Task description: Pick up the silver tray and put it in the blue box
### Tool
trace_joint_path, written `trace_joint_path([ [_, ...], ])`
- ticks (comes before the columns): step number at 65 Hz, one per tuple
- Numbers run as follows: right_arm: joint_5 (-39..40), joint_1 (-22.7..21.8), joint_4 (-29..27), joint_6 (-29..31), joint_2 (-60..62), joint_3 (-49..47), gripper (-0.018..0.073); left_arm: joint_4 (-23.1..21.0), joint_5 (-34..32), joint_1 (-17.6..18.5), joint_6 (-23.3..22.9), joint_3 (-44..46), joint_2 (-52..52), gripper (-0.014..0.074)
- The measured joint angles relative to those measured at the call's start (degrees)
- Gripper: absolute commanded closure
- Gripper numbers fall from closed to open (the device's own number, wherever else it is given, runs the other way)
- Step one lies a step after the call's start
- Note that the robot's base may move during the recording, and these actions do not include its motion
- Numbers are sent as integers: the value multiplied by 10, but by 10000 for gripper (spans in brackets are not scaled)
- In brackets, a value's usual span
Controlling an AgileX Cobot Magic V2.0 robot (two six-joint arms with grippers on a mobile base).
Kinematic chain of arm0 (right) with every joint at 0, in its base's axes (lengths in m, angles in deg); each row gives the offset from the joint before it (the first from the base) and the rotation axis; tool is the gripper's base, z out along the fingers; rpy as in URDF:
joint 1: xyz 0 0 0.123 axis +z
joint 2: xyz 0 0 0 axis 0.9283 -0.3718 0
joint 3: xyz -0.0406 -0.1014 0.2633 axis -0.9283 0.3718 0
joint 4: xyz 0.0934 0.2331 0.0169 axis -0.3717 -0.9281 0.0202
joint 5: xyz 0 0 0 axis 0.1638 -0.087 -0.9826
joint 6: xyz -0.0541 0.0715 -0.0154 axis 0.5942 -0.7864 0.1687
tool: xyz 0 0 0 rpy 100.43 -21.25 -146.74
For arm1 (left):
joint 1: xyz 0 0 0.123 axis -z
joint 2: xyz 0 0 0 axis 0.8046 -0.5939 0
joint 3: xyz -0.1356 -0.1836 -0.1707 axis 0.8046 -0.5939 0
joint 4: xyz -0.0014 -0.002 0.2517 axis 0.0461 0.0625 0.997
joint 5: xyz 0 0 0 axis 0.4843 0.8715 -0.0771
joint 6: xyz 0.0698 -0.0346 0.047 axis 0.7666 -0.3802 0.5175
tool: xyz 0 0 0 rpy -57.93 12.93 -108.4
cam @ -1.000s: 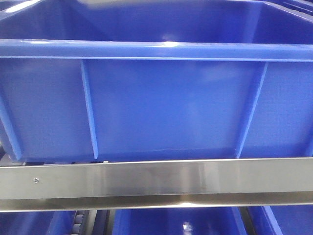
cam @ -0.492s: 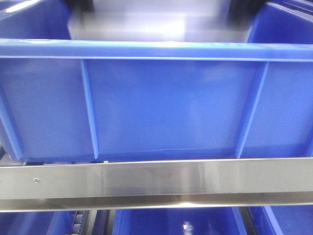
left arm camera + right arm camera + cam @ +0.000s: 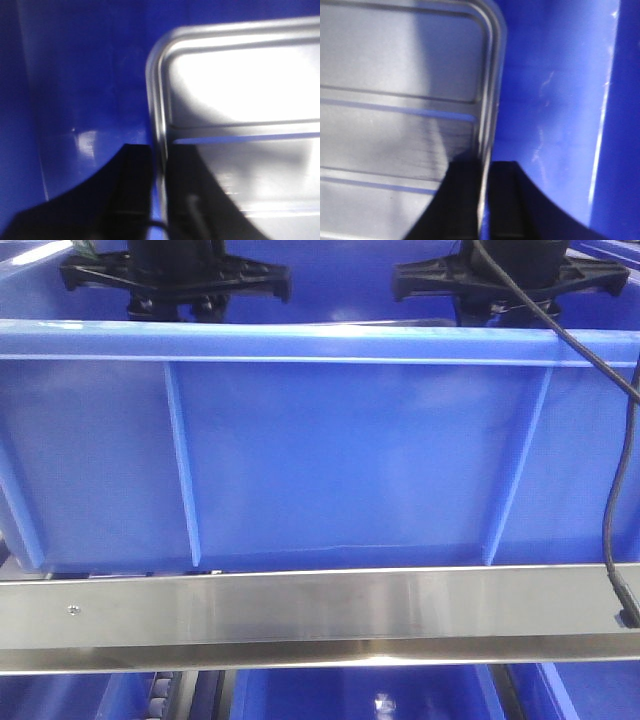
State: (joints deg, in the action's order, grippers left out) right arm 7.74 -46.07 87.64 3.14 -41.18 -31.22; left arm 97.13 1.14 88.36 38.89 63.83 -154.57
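While both grippers straddle opposite short rims of the silver tray (image 3: 240, 135) inside the blue box (image 3: 330, 450), the chief risk is an uneven release: if one side lets go before the other, the tray would pivot on the remaining grip, tip, and clatter or wedge against the box wall beside that gripper. A second risk is letting go too high, since the blurred wrist views do not show whether the tray's base already rests on the box floor beneath the fingers. The left gripper (image 3: 159, 200) has one dark finger outside the tray's rim and one over its base, the rim running straight up between them, so it appears clamped narrowly on that edge. The right gripper (image 3: 485, 200) shows the same arrangement on the far rim, fingers close together with the metal edge pinched between. From the front view only the two wrists show above the box's near rim, with a sliver of tray between them, so the tray sits below rim level, inside the box and between the two grippers.
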Motion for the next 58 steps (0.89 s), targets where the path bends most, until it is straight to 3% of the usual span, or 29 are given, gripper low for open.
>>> trace_joint_path([
  [4,-4,0,1,2,0,-4,6,-1,-2,0,5,0,0,250],
  [8,-13,0,3,3,0,-10,-37,-9,-2,0,12,3,0,184],
  [20,-44,0,3,10,6,-37,17,-49,10,-1,49,38,0,178],
  [25,-57,0,3,15,21,-40,92,-55,25,0,64,48,8,216],
  [33,-79,0,3,29,61,-40,291,-50,66,4,89,49,48,318],
  [44,-75,0,5,38,143,4,512,-39,86,13,121,23,135,547],
  [50,-56,0,5,37,191,50,504,-39,86,17,129,-14,195,702],
  [58,-16,0,6,38,259,125,504,-37,69,21,131,-92,269,692],
])
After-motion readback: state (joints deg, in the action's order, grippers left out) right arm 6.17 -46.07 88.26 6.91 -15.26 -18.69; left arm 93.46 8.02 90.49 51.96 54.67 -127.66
